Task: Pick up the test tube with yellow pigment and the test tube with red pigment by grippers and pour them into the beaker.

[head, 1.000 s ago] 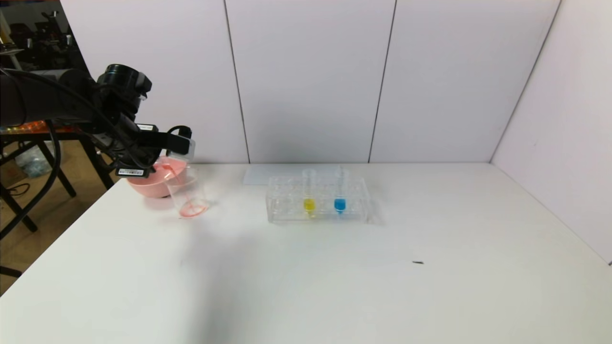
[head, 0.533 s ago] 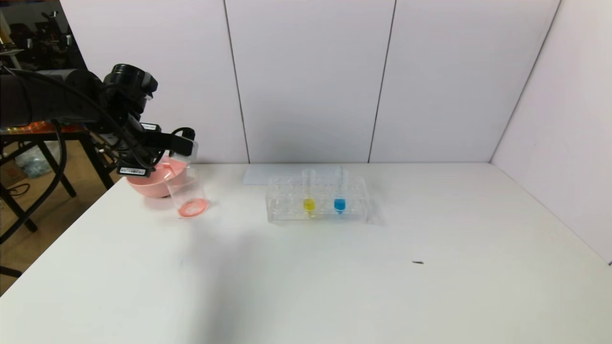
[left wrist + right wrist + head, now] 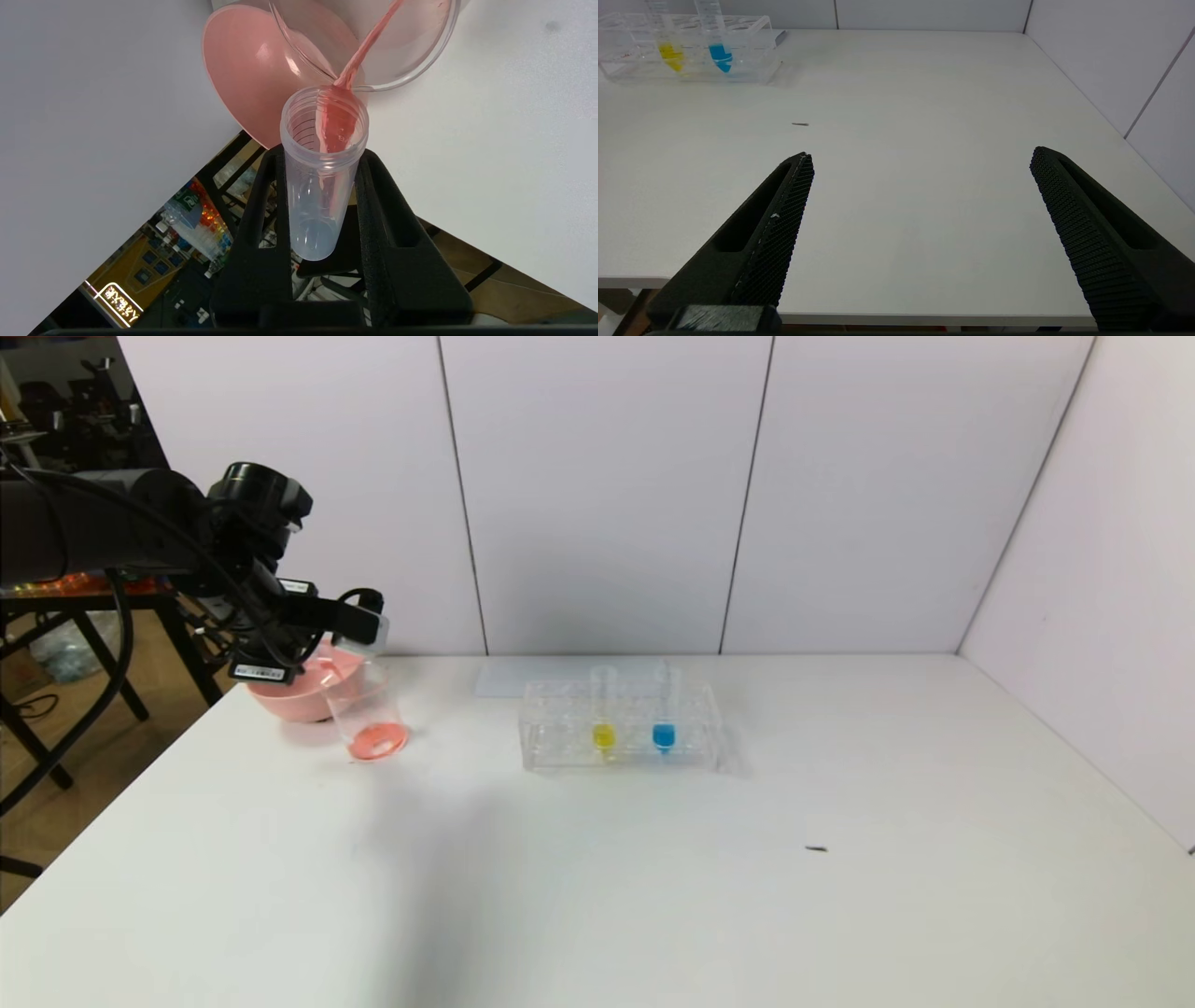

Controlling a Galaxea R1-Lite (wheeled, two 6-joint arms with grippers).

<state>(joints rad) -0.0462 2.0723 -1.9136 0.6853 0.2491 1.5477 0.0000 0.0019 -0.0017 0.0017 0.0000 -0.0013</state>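
Red pour under way, yellow tube waiting

Left tool (image 3: 322,196) clamped on test tube with red pigment (image 3: 322,172), tipped mouth-down over beaker (image 3: 366,714) at far left of surface (image 3: 653,896), just in front of pink bowl (image 3: 291,695). Thin red stream running from tube lip into beaker; red pool spread on beaker floor.

Likely light, rigid, smooth-walled plastic: slippery under a loose grip, prone to twist in the clamp. Best held mid-barrel, below the threaded mouth, as now.

Test tube with yellow pigment (image 3: 603,714) upright in clear rack (image 3: 560,747), beside blue tube (image 3: 663,714). Upper bare barrel above rack offers the hold.

Right tool (image 3: 920,224) spread wide apart, low at near edge of surface, empty.

Faint graduation marks inside red tube; none legible. White label on left wrist unreadable.
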